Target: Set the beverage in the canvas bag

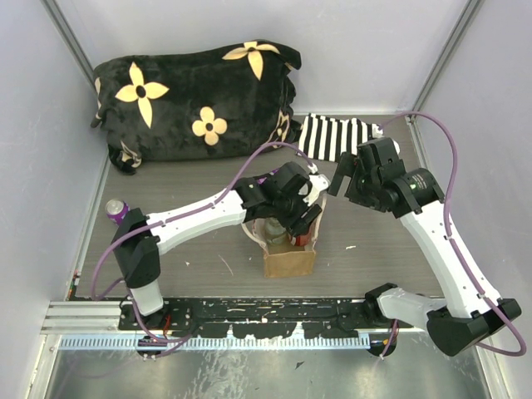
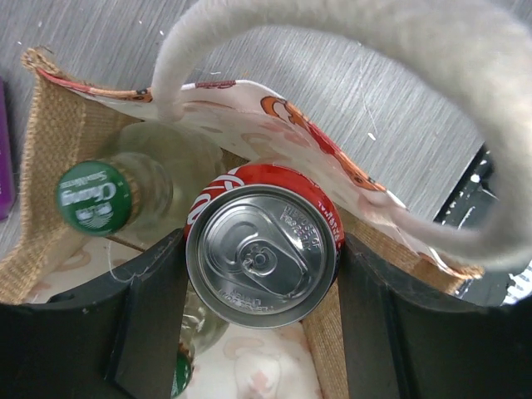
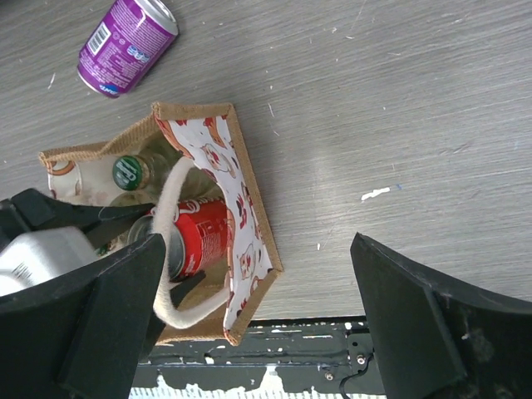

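The tan canvas bag (image 1: 289, 262) stands open near the table's front middle, with a printed lining (image 3: 249, 199) and cream loop handles (image 2: 374, 50). My left gripper (image 1: 298, 218) reaches down into its mouth and is shut on a red soda can (image 2: 264, 249), one black finger (image 2: 154, 307) on each side. The can (image 3: 199, 237) sits inside the bag's rim, beside a green-capped glass bottle (image 2: 94, 197). My right gripper (image 1: 345, 179) hovers open and empty just right of the bag, above the table (image 3: 262, 291).
A purple can (image 1: 116, 210) lies on the table at the left, another behind the bag. A black-and-white striped cloth (image 1: 332, 137) and a black flowered pillow (image 1: 195, 100) lie at the back. The black base rail (image 1: 274, 309) runs along the front.
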Motion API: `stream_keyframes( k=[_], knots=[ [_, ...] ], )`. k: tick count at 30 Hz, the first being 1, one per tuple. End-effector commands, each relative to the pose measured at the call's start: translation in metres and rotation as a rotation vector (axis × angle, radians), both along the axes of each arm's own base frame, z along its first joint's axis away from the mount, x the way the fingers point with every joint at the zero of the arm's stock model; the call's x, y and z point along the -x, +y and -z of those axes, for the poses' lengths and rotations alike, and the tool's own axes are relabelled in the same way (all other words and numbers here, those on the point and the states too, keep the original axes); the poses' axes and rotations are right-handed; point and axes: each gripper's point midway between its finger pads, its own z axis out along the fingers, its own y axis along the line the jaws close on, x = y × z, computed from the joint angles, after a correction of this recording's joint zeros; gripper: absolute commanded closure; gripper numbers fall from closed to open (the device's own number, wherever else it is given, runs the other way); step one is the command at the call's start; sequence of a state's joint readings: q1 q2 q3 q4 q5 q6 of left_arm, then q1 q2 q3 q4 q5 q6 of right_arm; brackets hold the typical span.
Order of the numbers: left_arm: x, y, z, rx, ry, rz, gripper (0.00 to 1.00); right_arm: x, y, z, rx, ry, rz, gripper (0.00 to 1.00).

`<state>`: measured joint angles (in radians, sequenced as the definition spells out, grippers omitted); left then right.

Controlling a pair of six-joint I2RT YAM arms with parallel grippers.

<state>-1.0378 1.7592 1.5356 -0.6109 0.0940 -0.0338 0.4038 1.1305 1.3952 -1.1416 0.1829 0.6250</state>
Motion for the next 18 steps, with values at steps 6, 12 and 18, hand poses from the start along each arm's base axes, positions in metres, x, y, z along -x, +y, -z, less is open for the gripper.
stream_keyframes(
  k=[6,12,18],
  knots=[
    [-0.017,-0.021,0.020,0.023,-0.072,-0.055,1.00,0.001,-0.002,-0.011,-0.029,-0.057,0.018,0.00],
    [-0.015,-0.026,0.037,-0.006,-0.066,-0.060,1.00,0.005,-0.005,-0.012,-0.027,-0.062,0.024,0.00],
    [-0.010,-0.029,0.054,-0.037,-0.056,-0.048,1.00,0.008,-0.007,-0.012,-0.026,-0.062,0.030,0.00]
  ],
)
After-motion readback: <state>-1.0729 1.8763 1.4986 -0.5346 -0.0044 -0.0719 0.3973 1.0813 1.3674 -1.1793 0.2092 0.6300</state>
